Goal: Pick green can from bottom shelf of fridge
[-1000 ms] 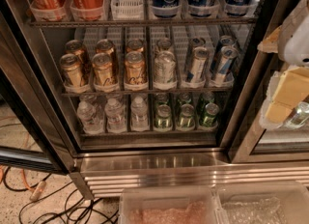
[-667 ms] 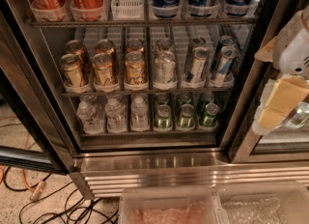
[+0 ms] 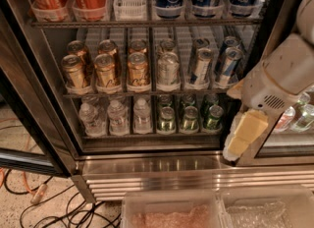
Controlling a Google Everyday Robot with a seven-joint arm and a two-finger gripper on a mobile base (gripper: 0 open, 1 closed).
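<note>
Several small green cans stand in three lanes at the right of the bottom shelf (image 3: 122,135) of the fridge (image 3: 147,163): front ones are the left can (image 3: 166,120), the middle can (image 3: 190,119) and the right can (image 3: 213,117), with more behind. My gripper (image 3: 244,138), pale yellow under a white arm housing (image 3: 274,82), hangs at the right in front of the door post. It is just right of and slightly below the rightmost green can, apart from it and holding nothing.
Small water bottles (image 3: 117,116) fill the shelf's left lanes. Gold cans (image 3: 105,70) and silver-blue cans (image 3: 201,65) stand on the rack above, Coke and Pepsi cans on top. The open door (image 3: 24,124) stands at left. Cables (image 3: 44,202) lie on the floor. Clear bins (image 3: 169,212) sit in front.
The arm and gripper have moved left and down, from the right edge to just beside the bottom shelf's right end. The cans have not moved.
</note>
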